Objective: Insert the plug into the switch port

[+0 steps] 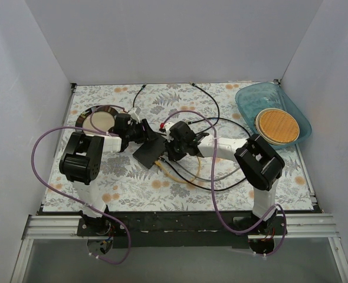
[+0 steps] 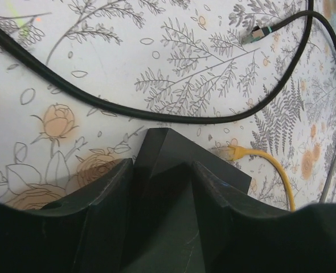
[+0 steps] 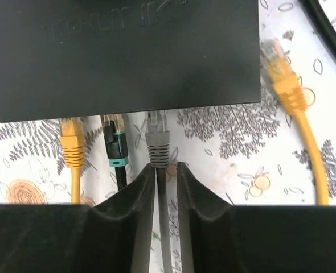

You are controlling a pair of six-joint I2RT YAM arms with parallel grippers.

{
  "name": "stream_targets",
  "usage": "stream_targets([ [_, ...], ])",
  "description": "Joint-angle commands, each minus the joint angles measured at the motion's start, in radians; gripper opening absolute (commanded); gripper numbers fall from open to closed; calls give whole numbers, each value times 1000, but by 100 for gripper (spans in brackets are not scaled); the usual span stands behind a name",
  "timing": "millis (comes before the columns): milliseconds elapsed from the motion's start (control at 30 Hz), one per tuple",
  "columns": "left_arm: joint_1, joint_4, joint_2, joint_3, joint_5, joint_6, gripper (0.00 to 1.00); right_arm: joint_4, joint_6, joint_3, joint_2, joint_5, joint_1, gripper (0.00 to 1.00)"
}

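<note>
Switch (image 3: 122,51) edge: one grey plug (image 3: 156,141), two others (image 3: 72,142).

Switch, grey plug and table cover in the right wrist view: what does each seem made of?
The switch is likely moulded plastic: matte black, with embossed lettering and no glare. The grey plug has a clear, hard plastic tip and a grey ribbed boot that looks rubbery. The table cover is a smooth floral-printed sheet; whether vinyl or paper, I cannot tell.
</note>
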Motion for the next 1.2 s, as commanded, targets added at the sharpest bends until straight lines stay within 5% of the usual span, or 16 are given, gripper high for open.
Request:
stream_targets([
  [0, -50, -154, -24, -45, 132, -7, 48, 170, -11, -15, -92, 45, -9, 30],
  [233, -61, -153, -78, -70, 91, 14, 73, 158, -19, -66, -166, 64, -9, 61],
  [400, -63, -139, -136, -88, 77, 17, 82, 147, -28, -104, -258, 142, -9, 78],
  [633, -60, -185, -236, -66, -53, 23, 98, 114, -48, -117, -338, 213, -11, 82],
  [900, -5, -303, -380, 46, -298, -45, 98, 103, -56, -127, -389, 234, -23, 81],
  [1167, 23, -344, -555, 79, -388, -150, 98, 46, -91, -51, -384, 231, -41, 80],
])
